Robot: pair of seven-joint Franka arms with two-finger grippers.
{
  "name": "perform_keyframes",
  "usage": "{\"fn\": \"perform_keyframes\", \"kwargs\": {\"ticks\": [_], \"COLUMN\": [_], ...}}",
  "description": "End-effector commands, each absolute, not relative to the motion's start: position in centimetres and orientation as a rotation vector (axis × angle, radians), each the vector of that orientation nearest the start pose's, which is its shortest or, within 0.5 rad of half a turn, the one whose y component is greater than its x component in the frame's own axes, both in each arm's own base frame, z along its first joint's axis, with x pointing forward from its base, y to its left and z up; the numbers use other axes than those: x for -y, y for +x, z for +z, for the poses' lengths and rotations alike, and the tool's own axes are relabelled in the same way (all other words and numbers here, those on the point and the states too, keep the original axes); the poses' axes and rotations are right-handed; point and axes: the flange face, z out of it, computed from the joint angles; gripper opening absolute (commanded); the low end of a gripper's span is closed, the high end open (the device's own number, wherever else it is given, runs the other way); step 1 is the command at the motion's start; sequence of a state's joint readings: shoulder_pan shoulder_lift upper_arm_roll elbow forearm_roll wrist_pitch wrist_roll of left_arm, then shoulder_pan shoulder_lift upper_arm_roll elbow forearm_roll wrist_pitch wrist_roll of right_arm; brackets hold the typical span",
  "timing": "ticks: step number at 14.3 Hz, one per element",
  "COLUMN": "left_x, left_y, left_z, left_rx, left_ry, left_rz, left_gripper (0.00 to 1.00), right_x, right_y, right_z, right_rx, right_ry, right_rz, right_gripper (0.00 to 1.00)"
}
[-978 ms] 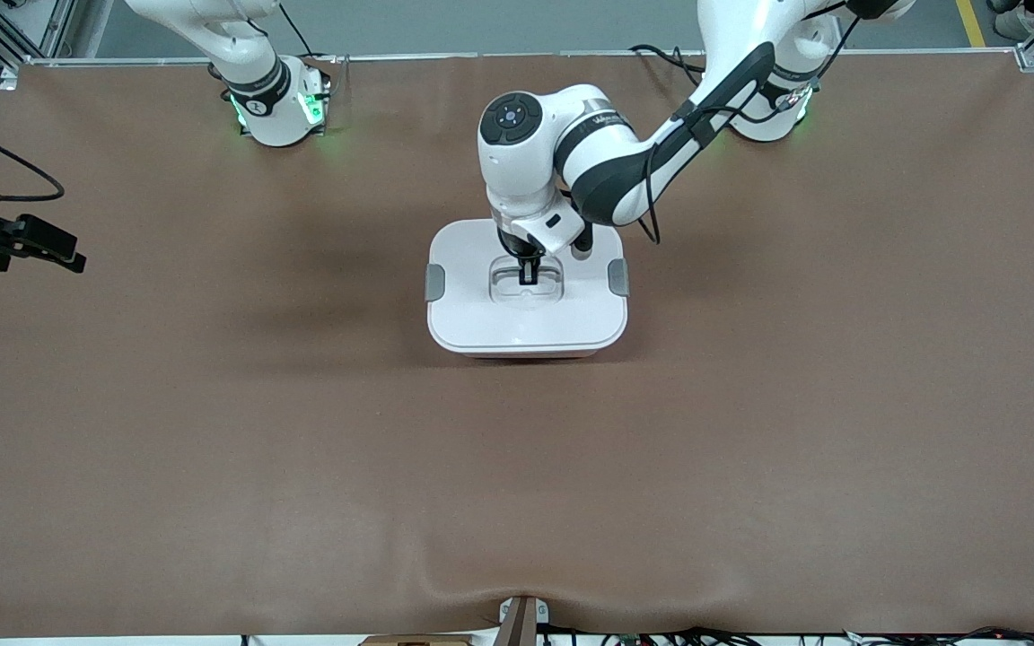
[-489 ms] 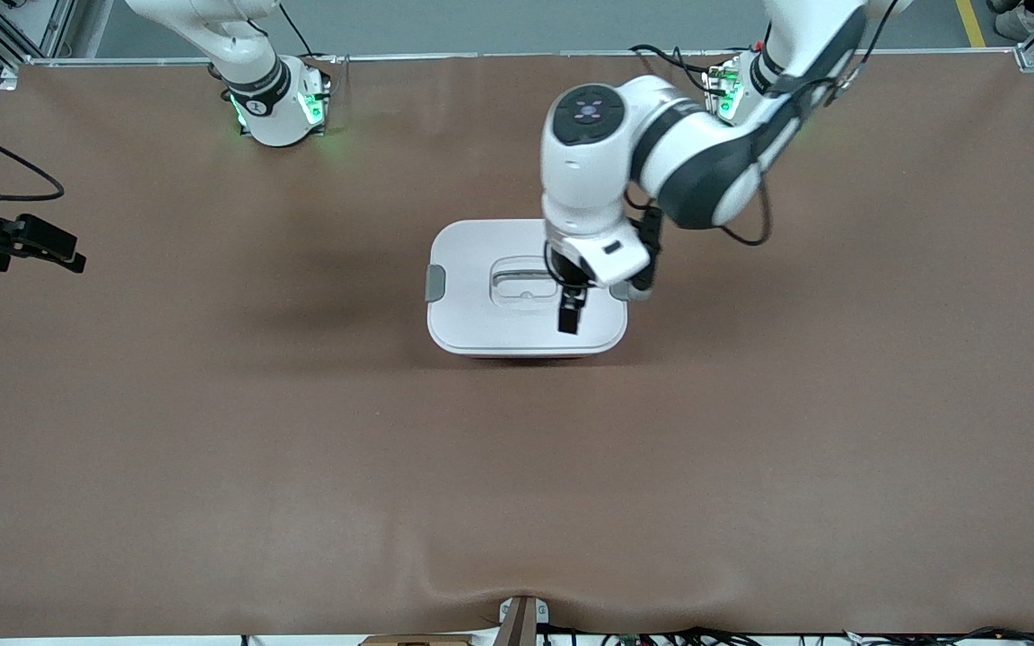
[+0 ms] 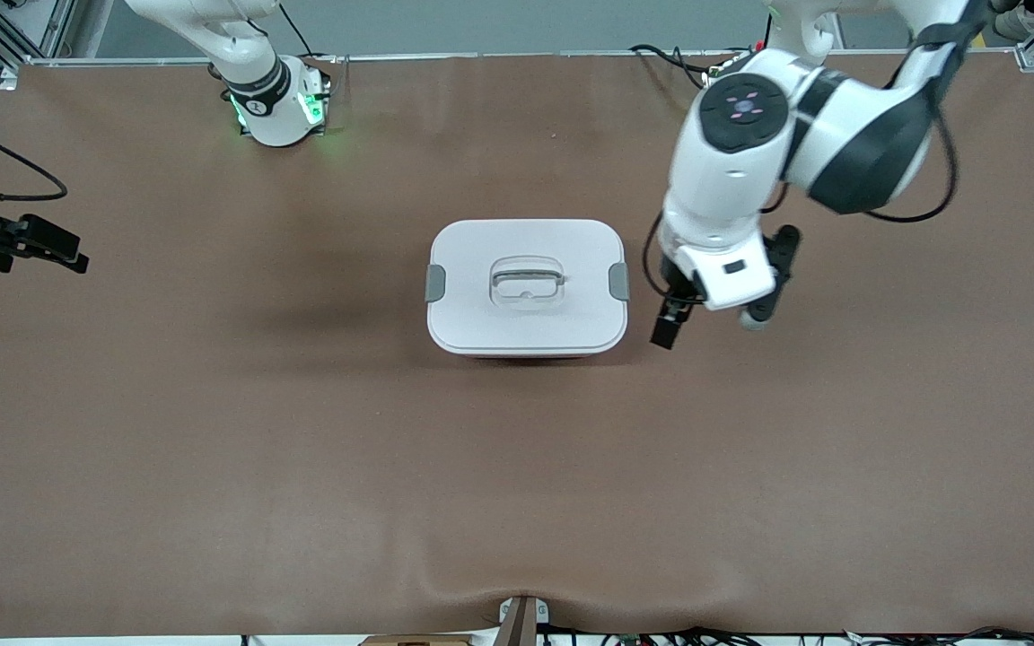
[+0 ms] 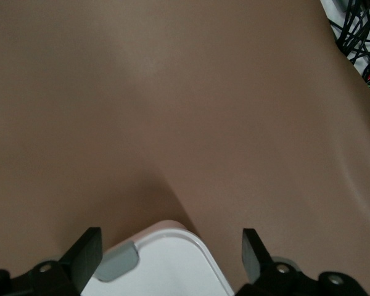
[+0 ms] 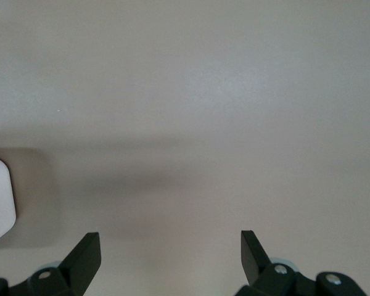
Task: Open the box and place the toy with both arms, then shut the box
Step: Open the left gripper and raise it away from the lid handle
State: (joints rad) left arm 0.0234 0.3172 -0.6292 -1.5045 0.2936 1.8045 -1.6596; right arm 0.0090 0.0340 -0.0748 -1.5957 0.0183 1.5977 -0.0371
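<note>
Table (image 3: 517, 467): a wide brown mat covers it; the part nearest to the front camera is bare, with a small bulge at the edge.
Box (image 3: 527, 287): it stands in the middle of the table, with the white lid on top and lying flat. A thin strip of the pink tub shows under the lid edge that faces the front camera.
Handle (image 3: 527, 283): it is recessed in the centre of the lid; nothing touches it.
Latches: one grey latch (image 3: 435, 283) at the right arm's end of the box, one grey latch (image 3: 619, 281) at the left arm's end.
Toy: it does not show in any view.
Left gripper (image 3: 666, 330): in the air over the mat, just beside the box at the left arm's end, and apart from it. In the left wrist view the fingers (image 4: 87, 254) are spread wide with nothing between them; a lid corner (image 4: 166, 262) and a grey latch show below.
Right gripper (image 3: 50, 247): it waits at the right arm's end of the table, well apart from the box. In the right wrist view the fingers (image 5: 86, 254) are spread and empty.
Arm bases: the right base (image 3: 279, 108) stands at the table edge farthest from the front camera.
</note>
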Motion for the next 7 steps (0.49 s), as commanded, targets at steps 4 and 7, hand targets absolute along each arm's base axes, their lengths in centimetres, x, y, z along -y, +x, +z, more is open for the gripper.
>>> {"fn": "perform_keyframes", "kwargs": {"ticks": [4, 7], "left_x": [21.2, 17.1], "left_y": [56.6, 55.4], "left_z": [57.4, 59.8], "left_rx": [1.169, 0.962], "left_ry": [-2.856, -2.907], "left_rz": [-0.084, -0.039], "left_gripper": [1.0, 1.0], "right_x": [3.0, 2.9], "right_y": [56.5, 56.5], "right_z": [59.9, 60.0], "right_rx": [-0.047, -0.054], "right_ry": [-3.115, -3.115], "right_rz": [0.036, 0.032], "right_gripper": [1.0, 1.0]}}
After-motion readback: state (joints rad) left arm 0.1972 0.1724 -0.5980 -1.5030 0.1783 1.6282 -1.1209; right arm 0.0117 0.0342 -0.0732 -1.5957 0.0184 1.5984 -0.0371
